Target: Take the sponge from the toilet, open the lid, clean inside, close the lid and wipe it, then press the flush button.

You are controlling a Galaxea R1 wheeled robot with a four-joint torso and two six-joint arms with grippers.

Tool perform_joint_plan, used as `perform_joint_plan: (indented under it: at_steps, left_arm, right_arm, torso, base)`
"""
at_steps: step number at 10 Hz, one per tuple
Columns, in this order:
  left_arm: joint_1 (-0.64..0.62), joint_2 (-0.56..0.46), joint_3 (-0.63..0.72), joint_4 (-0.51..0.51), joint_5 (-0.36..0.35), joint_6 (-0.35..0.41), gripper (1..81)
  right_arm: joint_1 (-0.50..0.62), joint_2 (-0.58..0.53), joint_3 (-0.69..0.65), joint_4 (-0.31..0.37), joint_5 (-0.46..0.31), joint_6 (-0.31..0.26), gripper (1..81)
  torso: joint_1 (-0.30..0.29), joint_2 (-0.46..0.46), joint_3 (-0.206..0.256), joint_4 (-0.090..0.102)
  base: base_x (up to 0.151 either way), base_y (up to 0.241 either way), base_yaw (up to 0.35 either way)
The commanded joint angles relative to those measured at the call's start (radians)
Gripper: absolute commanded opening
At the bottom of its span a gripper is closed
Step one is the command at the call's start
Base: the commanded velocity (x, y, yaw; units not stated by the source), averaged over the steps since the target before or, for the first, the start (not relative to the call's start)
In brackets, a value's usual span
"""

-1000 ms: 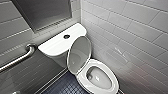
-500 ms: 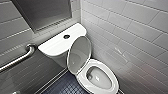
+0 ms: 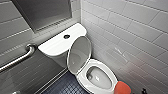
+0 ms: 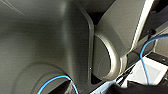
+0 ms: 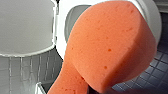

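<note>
at the far left a metal grab bar point(image 3: 23, 56) runs along the grey tiles. next comes the toilet point(image 3: 53, 45), with the flush button point(image 3: 66, 36) dark in the middle of its tank top. the lid point(image 3: 79, 53) stands raised, leaning back toward the tank, and the bowl lies open below it. furthest right, the sponge point(image 3: 123, 88) hangs just beside the bowl's near rim, clear of the floor. we judge the right arm carries it, but how far the right pincer is closed on it we cannot tell.

we see three risks. a loose hold could drop the sponge into the water. a reach that brushes the lid's edge could tip it down onto the arm. the tiled wall sits near on the right, so a wide swing could scrape it.
</note>
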Motion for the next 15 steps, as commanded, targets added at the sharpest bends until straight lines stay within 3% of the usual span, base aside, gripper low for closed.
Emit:
perform_joint_plan:
  at_steps: [1, 4, 5, 8, 12, 15]
  left_arm:
    - [0.023, -0.004, 0.018, -0.016, 0.087, 0.008, 81.1]
    - [0.021, 0.005, 0.003, -0.016, 0.072, 0.008, 81.1]
    - [0.021, 0.007, -0.003, -0.016, 0.070, 0.008, 81.1]
    - [0.021, 0.007, -0.005, -0.018, 0.070, 0.006, 81.1]
    - [0.020, 0.005, -0.005, -0.018, 0.072, 0.005, 81.1]
    - [0.020, 0.002, -0.005, -0.018, 0.072, 0.005, 81.1]
  right_arm:
    - [0.285, 0.155, -0.197, -0.024, -0.324, 0.007, 1.0]
    - [0.466, 0.333, -0.401, -0.031, -0.500, 0.009, 1.0]
    - [0.504, 0.382, -0.449, -0.033, -0.523, 0.009, 1.0]
    - [0.518, 0.522, -0.587, -0.062, -0.522, 0.009, 1.0]
    - [0.485, 0.806, -0.838, -0.107, -0.526, 0.009, 1.0]
    - [0.492, 0.866, -0.890, -0.140, -0.464, 0.009, 1.0]
  torso:
    - [0.000, 0.000, 0.000, 0.000]
    - [0.000, 0.000, 0.000, 0.000]
    - [0.000, 0.000, 0.000, 0.000]
    - [0.000, 0.000, 0.000, 0.000]
    - [0.000, 0.000, 0.000, 0.000]
    - [0.000, 0.000, 0.000, 0.000]
  base:
    - [0.000, 0.000, 0.000]
    - [0.000, 0.000, 0.000]
    - [0.000, 0.000, 0.000]
    - [0.000, 0.000, 0.000]
    - [0.000, 0.000, 0.000]
    - [0.000, 0.000, 0.000]
